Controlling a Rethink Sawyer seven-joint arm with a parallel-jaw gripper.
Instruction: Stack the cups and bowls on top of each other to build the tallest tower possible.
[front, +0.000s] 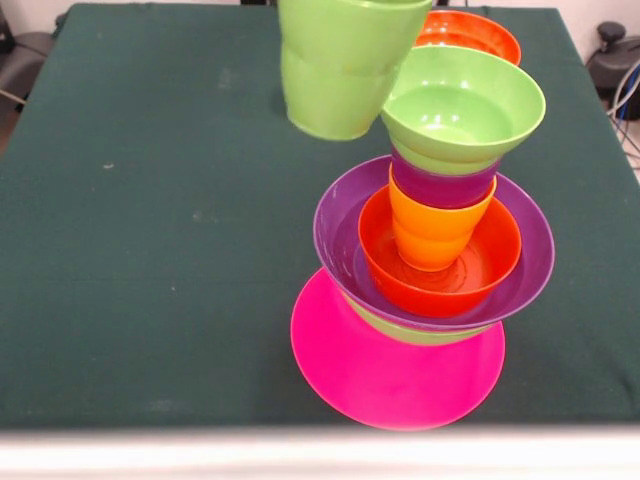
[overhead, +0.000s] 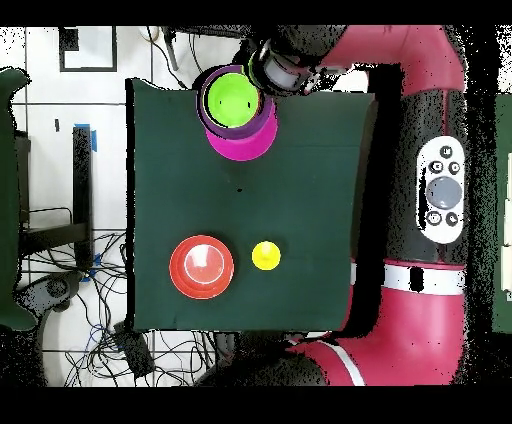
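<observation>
The tower stands near the table's front edge on a wide pink plate (front: 395, 375). Above that come a light green bowl (front: 420, 333), a wide purple bowl (front: 335, 235), an orange-red bowl (front: 440, 280), an orange cup (front: 435, 230), a purple cup (front: 445, 187) and a light green bowl (front: 460, 105) on top. A light green cup (front: 335, 70) hangs in the air just left of the tower's top, its rim cut off by the picture's edge. In the overhead view my gripper (overhead: 272, 70) sits right beside the tower (overhead: 235, 100); its hold on the cup is hidden under the wrist.
A second orange-red bowl (overhead: 202, 266) lies alone on the green cloth, also seen behind the tower (front: 475, 35). A yellow cup (overhead: 266, 256) stands beside it. The red arm (overhead: 430, 180) runs along one side of the table.
</observation>
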